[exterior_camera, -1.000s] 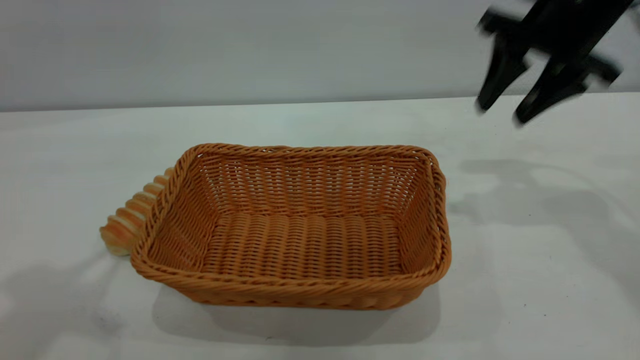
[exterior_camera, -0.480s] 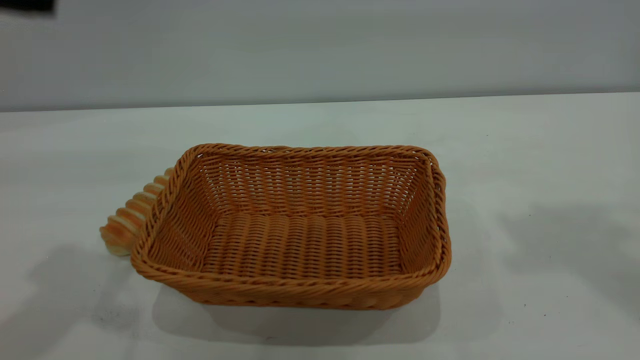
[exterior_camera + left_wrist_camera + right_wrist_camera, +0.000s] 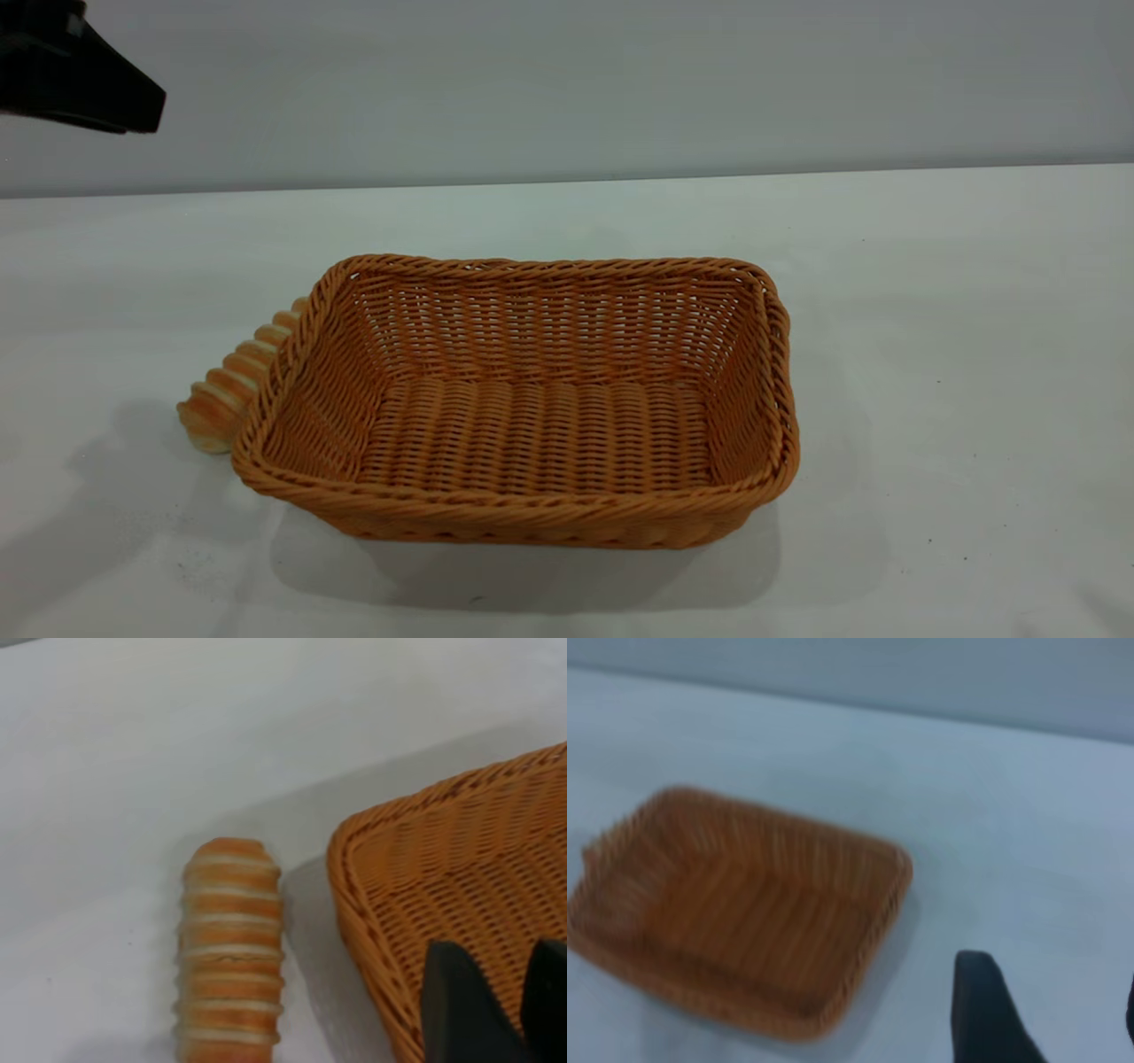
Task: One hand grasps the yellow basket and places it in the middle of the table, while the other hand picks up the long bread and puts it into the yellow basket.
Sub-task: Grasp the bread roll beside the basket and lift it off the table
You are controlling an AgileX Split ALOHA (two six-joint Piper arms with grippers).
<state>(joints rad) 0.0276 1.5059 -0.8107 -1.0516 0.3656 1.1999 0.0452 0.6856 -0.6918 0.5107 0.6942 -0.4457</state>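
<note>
The yellow basket (image 3: 518, 403) sits empty mid-bench (image 3: 930, 354), and the long bread (image 3: 232, 381) lies a small gap away from its left side. The left hand (image 3: 496, 1010) hangs above them, fingers parted. The right hand (image 3: 1045, 1014) is open over the bench, off to the basket's right.

The right gripper has left the exterior view; the left gripper (image 3: 80, 84) has entered top left.
</note>
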